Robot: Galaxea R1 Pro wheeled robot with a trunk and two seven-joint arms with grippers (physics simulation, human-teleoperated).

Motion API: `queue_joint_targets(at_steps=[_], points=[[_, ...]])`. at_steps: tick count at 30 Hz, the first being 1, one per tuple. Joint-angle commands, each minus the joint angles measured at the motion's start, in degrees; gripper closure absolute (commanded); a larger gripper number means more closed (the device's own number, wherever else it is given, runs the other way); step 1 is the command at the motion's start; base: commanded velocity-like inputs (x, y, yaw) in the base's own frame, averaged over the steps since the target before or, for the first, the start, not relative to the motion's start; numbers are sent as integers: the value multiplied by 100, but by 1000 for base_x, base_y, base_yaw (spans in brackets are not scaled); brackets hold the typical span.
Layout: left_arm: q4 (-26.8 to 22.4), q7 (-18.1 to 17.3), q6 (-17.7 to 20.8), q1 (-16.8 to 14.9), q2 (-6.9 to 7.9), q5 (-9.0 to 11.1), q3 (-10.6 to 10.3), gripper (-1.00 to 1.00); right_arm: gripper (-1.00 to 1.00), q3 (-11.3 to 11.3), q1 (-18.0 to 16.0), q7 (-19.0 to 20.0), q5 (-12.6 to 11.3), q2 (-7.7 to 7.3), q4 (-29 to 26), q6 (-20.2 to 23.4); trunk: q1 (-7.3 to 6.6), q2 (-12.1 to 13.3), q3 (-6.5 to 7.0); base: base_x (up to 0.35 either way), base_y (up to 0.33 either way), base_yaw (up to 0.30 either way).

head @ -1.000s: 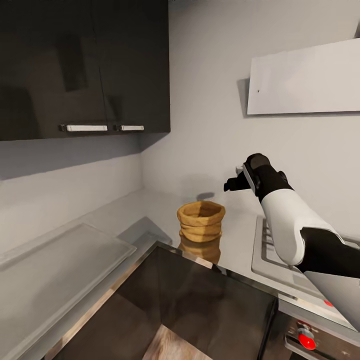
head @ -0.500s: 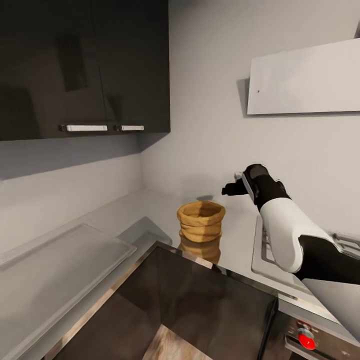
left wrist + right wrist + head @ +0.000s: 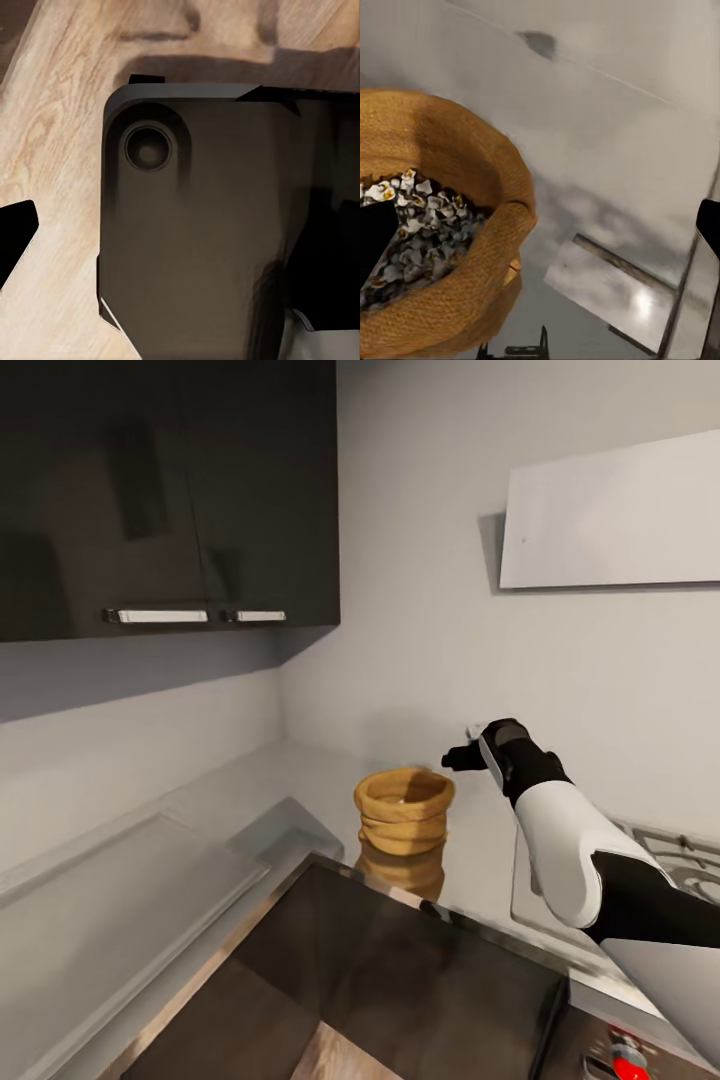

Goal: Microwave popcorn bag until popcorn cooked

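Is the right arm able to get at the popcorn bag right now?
Probably yes. The right tool hangs just above and beside the popcorn bag, which stands alone on the countertop with its rolled rim open upward. Nothing lies between them, and its fingertips look spread wide.

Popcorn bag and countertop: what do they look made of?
Popcorn bag: looks like coarse woven cloth, burlap-like, matte mustard; weave texture and soft rolled rim show. Countertop: probably metal or polished grey laminate; smooth, semi-glossy, mirroring the bag at its front edge.
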Motion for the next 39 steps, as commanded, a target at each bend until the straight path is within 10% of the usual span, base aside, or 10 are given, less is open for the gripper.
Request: queue_joint_targets(at_steps=[1, 39], points=[[-1, -2, -13, -2, -1, 35, 3, -100, -100, -42, -4, 33, 62, 7, -8, 19, 4, -4, -7, 316, 0, 0], [-1, 7, -17, -2, -1, 41, 6, -100, -100, -42, -4, -447, 61, -22, 1322, -510, 4, -4, -7, 86, 0, 0]])
